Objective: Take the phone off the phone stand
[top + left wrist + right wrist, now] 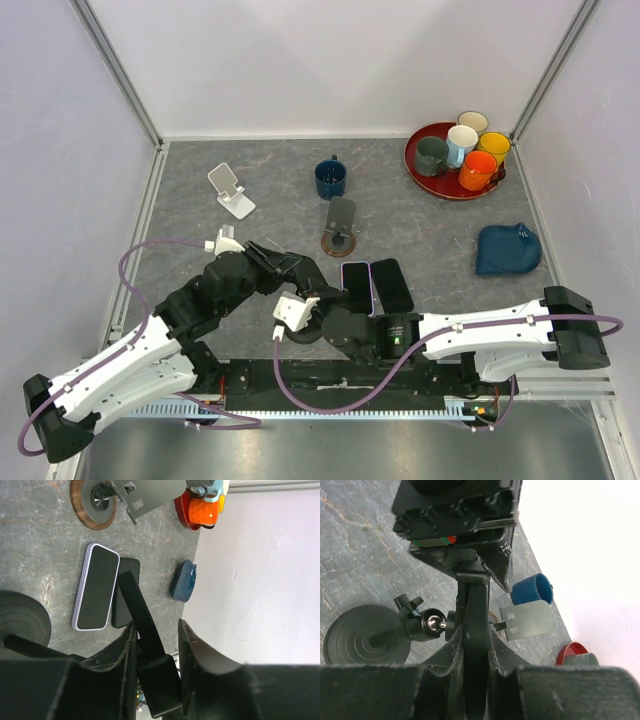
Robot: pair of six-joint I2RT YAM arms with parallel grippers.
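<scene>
Near the counter's (430, 230) near edge, the right tool (472, 640) pinches narrow on the dark round-based phone stand (365, 640); the left tool (156, 627) flanks its other end, grip unclear.

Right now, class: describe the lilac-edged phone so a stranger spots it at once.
Find the grey stand on a round wooden base in the middle of the table. Just on its near side, two phones lie flat side by side. Pick the left one, rimmed in pale lilac; its neighbour is all black.
</scene>
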